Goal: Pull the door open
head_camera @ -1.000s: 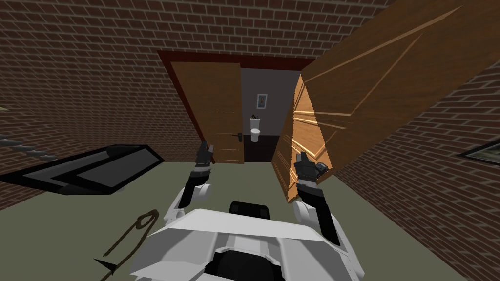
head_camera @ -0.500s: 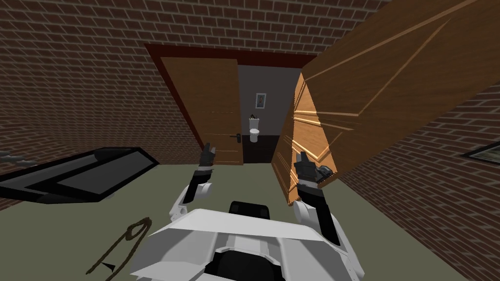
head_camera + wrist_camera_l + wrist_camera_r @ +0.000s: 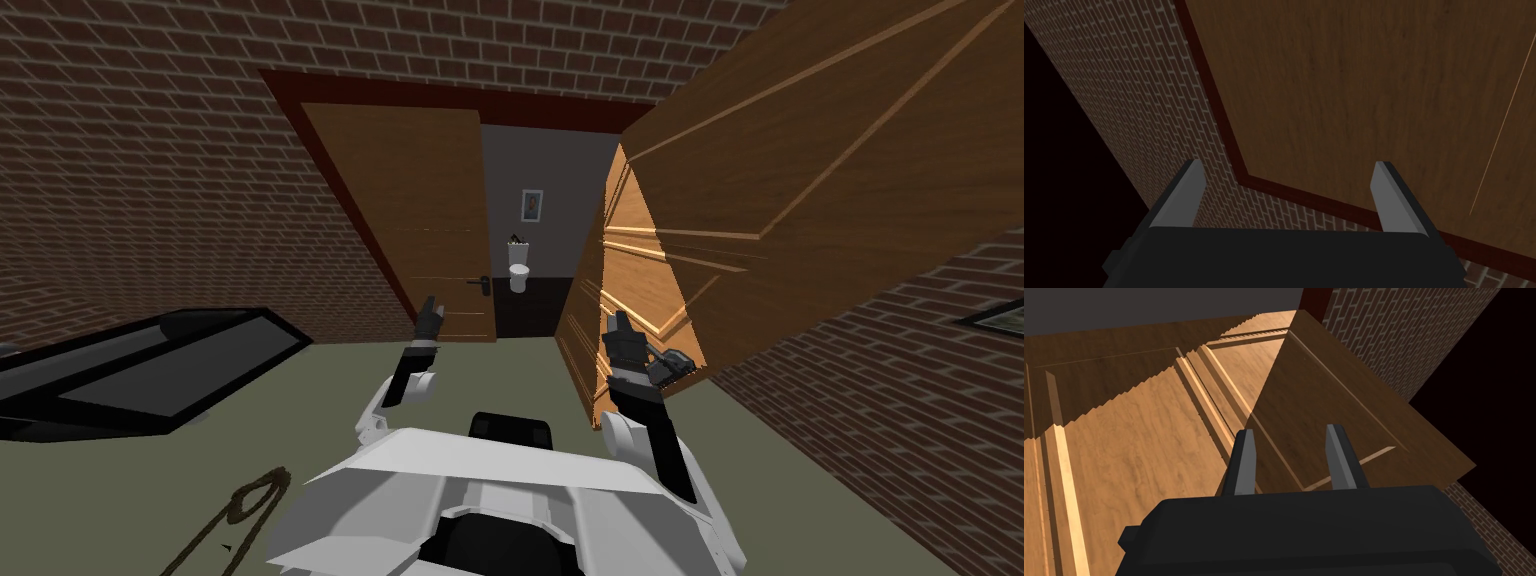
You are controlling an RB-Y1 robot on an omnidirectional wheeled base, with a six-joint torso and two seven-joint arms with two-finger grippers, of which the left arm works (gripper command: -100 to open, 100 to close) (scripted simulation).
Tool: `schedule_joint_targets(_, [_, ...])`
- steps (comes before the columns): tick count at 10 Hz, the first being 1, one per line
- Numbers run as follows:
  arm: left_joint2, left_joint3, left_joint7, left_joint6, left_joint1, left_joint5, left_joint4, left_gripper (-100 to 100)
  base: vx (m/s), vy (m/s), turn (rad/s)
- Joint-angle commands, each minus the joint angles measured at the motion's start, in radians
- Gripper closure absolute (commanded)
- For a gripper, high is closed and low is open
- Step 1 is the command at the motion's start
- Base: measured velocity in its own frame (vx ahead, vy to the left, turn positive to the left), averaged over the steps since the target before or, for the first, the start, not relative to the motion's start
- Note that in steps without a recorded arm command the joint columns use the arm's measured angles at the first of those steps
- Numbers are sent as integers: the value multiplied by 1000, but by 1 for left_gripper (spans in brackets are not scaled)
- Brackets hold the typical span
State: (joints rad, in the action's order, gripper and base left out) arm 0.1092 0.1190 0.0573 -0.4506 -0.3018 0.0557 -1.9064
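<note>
Well, my right claw has its fingers drawn in narrower than a full spread, with nothing between them, pointing up along the lit wooden face of the door leaf that stands swung towards me from 1 to 3 o'clock. A dark fitting, probably that leaf's handle, sits just beside the claw at its 4 o'clock. My left claw is spread wide and empty, aimed at the second leaf at 11 o'clock, which lies in its dark red frame.

I judge the pull mostly done. To finish it well I'd take that fitting squarely and draw along the leaf's arc, not straight back, minding the leaf's edge by my forearm.

Counted: two claws, two leaves, one lever handle on the far leaf. Through the gap at 12 o'clock are one toilet and one framed picture.
</note>
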Motion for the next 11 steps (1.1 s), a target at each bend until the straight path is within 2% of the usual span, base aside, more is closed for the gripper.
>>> schedule_joint_targets(1, [6,6,-8,9,11,5,32,-100,94,10,-37])
schedule_joint_targets(2, [11,11,-15,19,28,9,72,-100,126,-1,-59])
schedule_joint_targets(11, [31,34,-48,67,101,29,247,-100,105,9,-34])
